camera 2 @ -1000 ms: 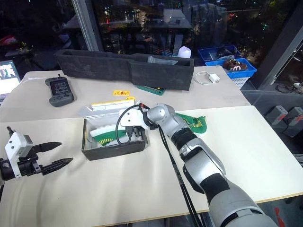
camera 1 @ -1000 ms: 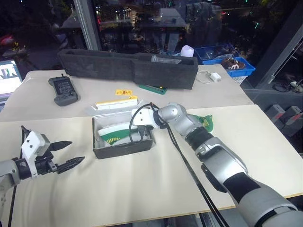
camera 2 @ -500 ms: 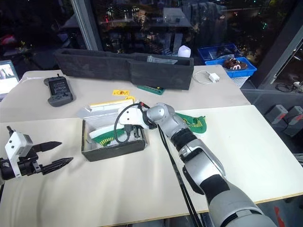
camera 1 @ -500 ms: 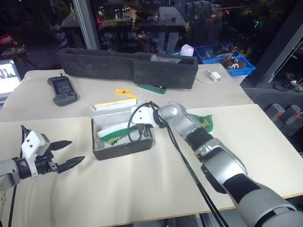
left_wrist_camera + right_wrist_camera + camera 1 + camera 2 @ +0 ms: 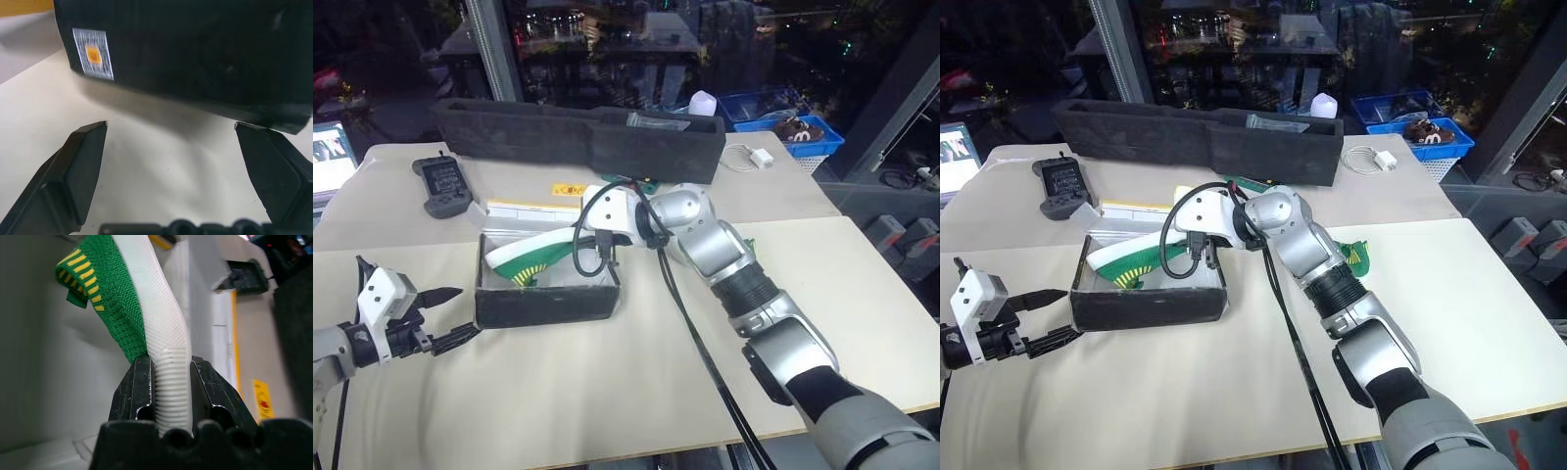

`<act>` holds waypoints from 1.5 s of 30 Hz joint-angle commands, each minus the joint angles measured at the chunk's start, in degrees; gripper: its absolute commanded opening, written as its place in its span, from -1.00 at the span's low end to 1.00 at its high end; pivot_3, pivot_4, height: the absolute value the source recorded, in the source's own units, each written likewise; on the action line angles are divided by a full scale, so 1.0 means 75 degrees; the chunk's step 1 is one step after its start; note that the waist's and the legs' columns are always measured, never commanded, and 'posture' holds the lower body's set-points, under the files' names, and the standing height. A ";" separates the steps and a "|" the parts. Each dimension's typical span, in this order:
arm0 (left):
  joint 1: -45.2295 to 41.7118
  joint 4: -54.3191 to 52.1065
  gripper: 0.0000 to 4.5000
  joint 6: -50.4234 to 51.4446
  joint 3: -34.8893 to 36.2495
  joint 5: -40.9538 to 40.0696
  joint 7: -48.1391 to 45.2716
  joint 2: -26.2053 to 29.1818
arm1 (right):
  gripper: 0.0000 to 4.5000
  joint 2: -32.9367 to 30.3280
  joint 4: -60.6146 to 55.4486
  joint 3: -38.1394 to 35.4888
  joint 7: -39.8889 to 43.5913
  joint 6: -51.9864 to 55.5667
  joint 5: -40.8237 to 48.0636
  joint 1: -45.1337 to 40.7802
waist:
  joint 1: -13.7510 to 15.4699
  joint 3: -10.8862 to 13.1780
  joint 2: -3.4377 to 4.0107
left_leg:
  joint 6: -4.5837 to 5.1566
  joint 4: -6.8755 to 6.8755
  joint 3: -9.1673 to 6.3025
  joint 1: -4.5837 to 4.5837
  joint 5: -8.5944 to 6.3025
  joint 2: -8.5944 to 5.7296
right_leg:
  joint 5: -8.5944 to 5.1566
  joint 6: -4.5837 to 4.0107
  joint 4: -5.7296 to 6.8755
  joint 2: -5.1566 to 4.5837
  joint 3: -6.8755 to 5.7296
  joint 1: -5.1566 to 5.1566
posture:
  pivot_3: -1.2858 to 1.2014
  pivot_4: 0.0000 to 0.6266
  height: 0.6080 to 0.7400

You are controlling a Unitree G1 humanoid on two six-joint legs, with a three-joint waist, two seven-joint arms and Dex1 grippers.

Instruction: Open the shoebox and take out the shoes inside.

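Right fingers (image 5: 168, 387) pinching shoe (image 5: 533, 255)

Silver-grey arm (image 5: 734, 269), black cables

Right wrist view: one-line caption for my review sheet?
Right gripper shut on a white-and-green shoe, holding it above the open shoebox.

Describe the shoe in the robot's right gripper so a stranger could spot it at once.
On the near table stands an open dark shoebox. Over it, the right gripper pinches a shoe by its ribbed white edge. It is white and green with yellow stripes, tilted above the box.
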 commanded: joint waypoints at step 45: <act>0.0603 -0.0512 1.00 0.0382 0.0680 -0.0322 -0.0973 0.0433 | -0.63 -0.4044 -0.4421 -0.3170 0.1340 0.6896 0.4079 0.0985 | 0.0134 0.0006 0.0008 | -0.0031 0.0002 0.0004 -0.0030 -0.0019 -0.0003 | -0.0019 -0.0024 -0.0024 -0.0015 -0.0011 -0.0009 | 0.03 -0.52 0.97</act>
